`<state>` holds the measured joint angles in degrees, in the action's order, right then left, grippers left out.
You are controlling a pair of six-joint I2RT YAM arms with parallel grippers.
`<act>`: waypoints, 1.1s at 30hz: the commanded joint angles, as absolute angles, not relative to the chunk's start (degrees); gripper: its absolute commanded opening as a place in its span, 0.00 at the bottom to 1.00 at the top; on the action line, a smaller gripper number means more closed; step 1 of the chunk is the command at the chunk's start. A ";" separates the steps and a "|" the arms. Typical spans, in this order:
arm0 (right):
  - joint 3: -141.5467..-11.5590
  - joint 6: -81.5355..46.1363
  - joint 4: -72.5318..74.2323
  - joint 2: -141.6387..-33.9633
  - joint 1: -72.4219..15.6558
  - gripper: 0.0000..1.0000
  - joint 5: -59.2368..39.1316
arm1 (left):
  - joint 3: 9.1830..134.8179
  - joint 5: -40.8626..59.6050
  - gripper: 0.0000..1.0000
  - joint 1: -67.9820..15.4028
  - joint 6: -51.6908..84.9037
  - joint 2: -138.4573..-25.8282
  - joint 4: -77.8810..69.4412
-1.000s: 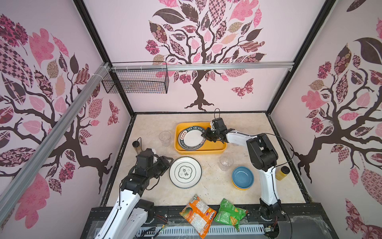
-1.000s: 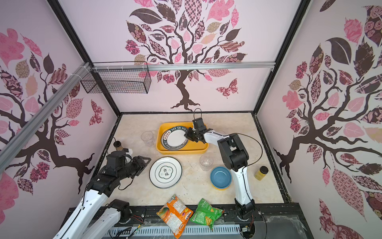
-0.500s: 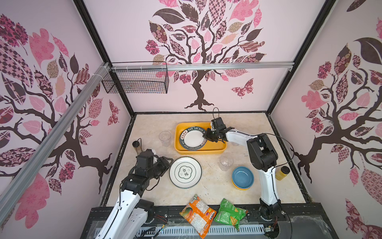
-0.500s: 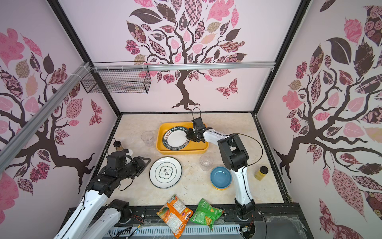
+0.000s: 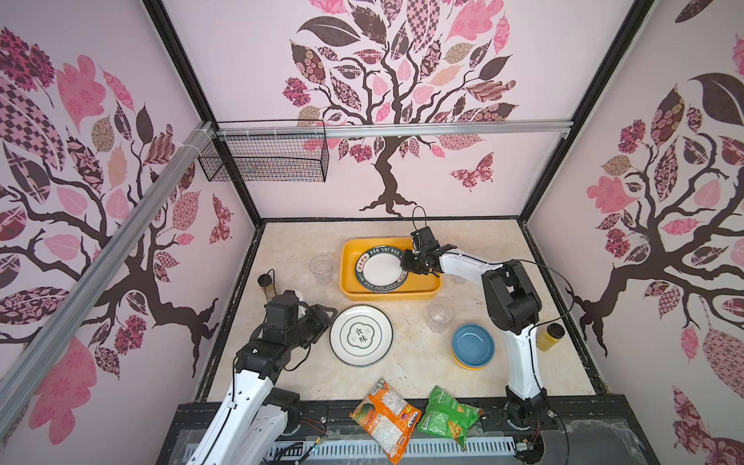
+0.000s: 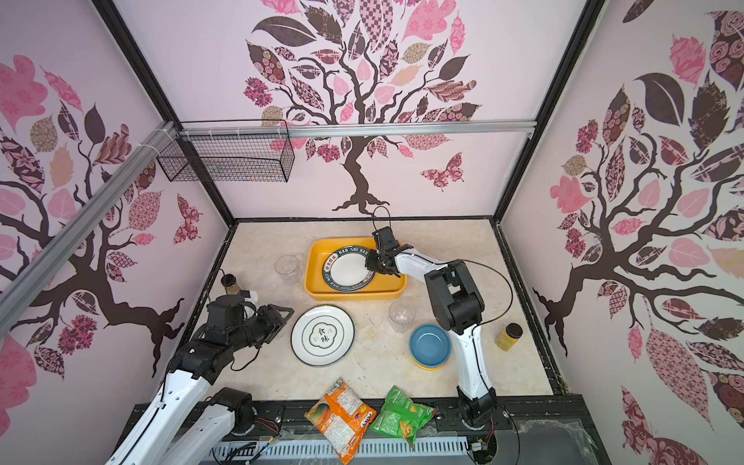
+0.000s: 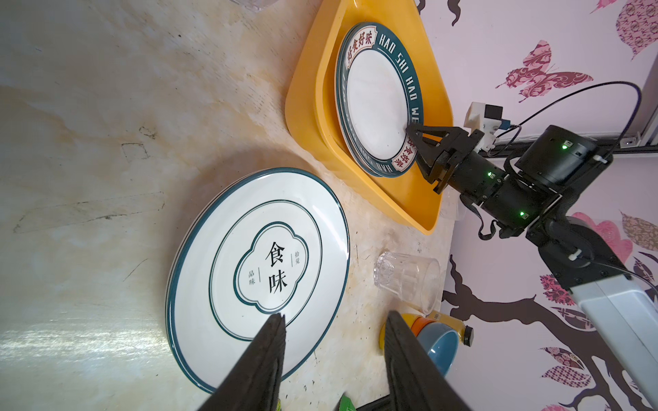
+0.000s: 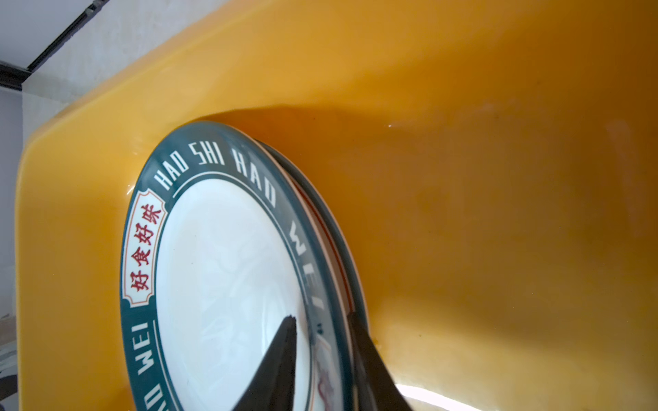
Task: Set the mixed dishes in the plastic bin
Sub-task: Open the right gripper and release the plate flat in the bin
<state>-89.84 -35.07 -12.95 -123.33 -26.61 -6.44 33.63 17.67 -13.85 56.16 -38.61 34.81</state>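
The yellow plastic bin (image 5: 349, 290) (image 6: 315, 284) (image 8: 463, 178) stands at the back middle of the table. In it a green-lettered plate (image 5: 380, 269) (image 6: 348, 270) (image 8: 220, 267) lies on another plate. My right gripper (image 5: 407, 261) (image 6: 371, 263) (image 8: 320, 316) is shut on the upper plate's right rim, one finger on top and one beneath. A white plate with Chinese characters (image 5: 361, 335) (image 6: 322, 335) (image 7: 260, 270) lies flat in front of the bin. My left gripper (image 5: 328, 316) (image 6: 284, 316) (image 7: 334, 341) hangs open just left of it, holding nothing.
Clear cups stand left of the bin (image 5: 321, 267) and in front of it (image 5: 441, 316). A blue bowl tops a small stack (image 5: 472, 345) by the right arm's base. A dark-lidded jar (image 5: 265, 284), a yellow jar (image 5: 549, 336), two snack bags (image 5: 384, 418) and a wire basket (image 5: 265, 161) are around.
The right gripper and the lettered plate have shifted slightly to the right inside the bin. The left arm has not moved.
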 commanded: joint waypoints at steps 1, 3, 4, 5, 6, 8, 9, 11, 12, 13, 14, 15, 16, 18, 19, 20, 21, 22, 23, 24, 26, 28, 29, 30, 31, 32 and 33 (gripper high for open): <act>-92.52 -32.49 -17.99 -119.96 -26.72 0.27 -1.53 | 31.80 18.02 0.48 -13.50 56.32 -38.60 33.59; -92.97 -31.82 -18.85 -119.97 -26.71 0.32 -0.33 | 31.82 18.06 0.48 -13.50 56.32 -38.66 33.65; -93.16 -31.56 -19.20 -119.86 -26.67 0.34 0.11 | 31.82 18.10 0.48 -13.53 56.29 -38.63 33.60; -93.11 -31.23 -19.27 -119.73 -26.72 0.35 0.38 | 31.72 18.11 0.48 -13.45 56.34 -38.67 33.65; -93.14 -30.99 -19.44 -119.49 -26.70 0.35 0.83 | 31.65 18.11 0.48 -13.51 56.38 -38.57 33.54; -93.23 -30.23 -19.84 -118.97 -26.73 0.37 2.02 | 31.60 18.11 0.48 -13.49 56.40 -38.58 33.50; -93.42 -29.81 -20.09 -118.83 -26.75 0.38 2.66 | 31.56 18.11 0.48 -13.47 56.41 -38.58 33.37; -94.20 -28.89 -21.10 -118.89 -26.75 0.40 3.62 | 31.40 18.18 0.48 -13.49 56.58 -38.61 33.32; -94.79 -28.42 -21.86 -119.00 -26.75 0.40 4.29 | 31.37 18.15 0.48 -13.52 56.58 -38.67 33.26; -95.29 -28.07 -22.60 -119.17 -26.83 0.40 5.07 | 31.34 18.26 0.48 -13.50 56.69 -38.59 33.17; -95.51 -27.69 -23.20 -119.20 -26.85 0.41 5.83 | 31.26 18.28 0.48 -13.46 56.61 -38.69 33.06; -95.86 -27.37 -23.69 -119.26 -26.95 0.41 6.58 | 31.24 18.35 0.48 -13.50 56.68 -38.68 32.96; -95.89 -26.91 -23.84 -119.27 -26.95 0.41 7.36 | 31.10 18.36 0.48 -13.45 56.77 -38.85 32.89; -96.21 -26.16 -24.37 -119.18 -27.06 0.40 8.42 | 30.99 18.50 0.48 -13.45 56.93 -39.00 32.63; -96.41 -25.82 -24.74 -119.18 -27.10 0.40 9.06 | 30.90 18.61 0.48 -13.47 56.95 -38.98 32.59; -96.58 -25.60 -24.99 -119.14 -27.07 0.40 9.31 | 30.85 18.61 0.48 -13.53 57.02 -39.02 32.56; -96.87 -25.35 -25.34 -119.26 -27.08 0.40 9.45 | 30.82 18.61 0.48 -13.51 57.04 -38.95 32.54; -97.02 -25.27 -25.49 -119.31 -27.10 0.40 9.46 | 30.76 18.63 0.48 -13.52 57.05 -38.94 32.51; -96.99 -25.21 -25.42 -119.38 -27.13 0.41 9.19 | 30.76 18.63 0.48 -13.49 57.13 -38.90 32.45; -97.03 -25.32 -25.25 -119.53 -27.06 0.42 8.62 | 30.69 18.63 0.48 -13.50 57.10 -38.93 32.45; -96.97 -25.64 -24.81 -120.05 -27.05 0.44 6.99 | 30.67 18.63 0.48 -13.52 57.21 -39.01 32.27; -97.21 -26.30 -24.45 -120.89 -27.04 0.45 4.79 | 30.64 18.63 0.48 -13.45 57.11 -39.16 32.34; -97.29 -26.73 -24.41 -121.25 -26.98 0.47 4.18 | 30.67 18.68 0.48 -13.39 57.17 -39.18 32.46; -97.28 -27.19 -24.27 -121.78 -26.94 0.49 3.33 | 30.61 18.71 0.48 -13.44 57.22 -39.29 32.50; -97.37 -27.62 -24.13 -122.26 -26.85 0.51 2.55 | 30.59 18.73 0.48 -13.41 57.15 -39.18 32.62; -97.32 -27.96 -24.17 -122.63 -26.76 0.53 2.06 | 30.59 18.72 0.48 -13.40 57.13 -39.09 32.67; -97.49 -28.33 -24.09 -123.03 -26.69 0.55 1.26 | 30.59 18.72 0.48 -13.35 57.08 -38.99 32.81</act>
<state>-95.53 -27.24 -23.33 -123.00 -26.83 4.03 32.12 18.31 -13.74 57.19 -39.24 33.10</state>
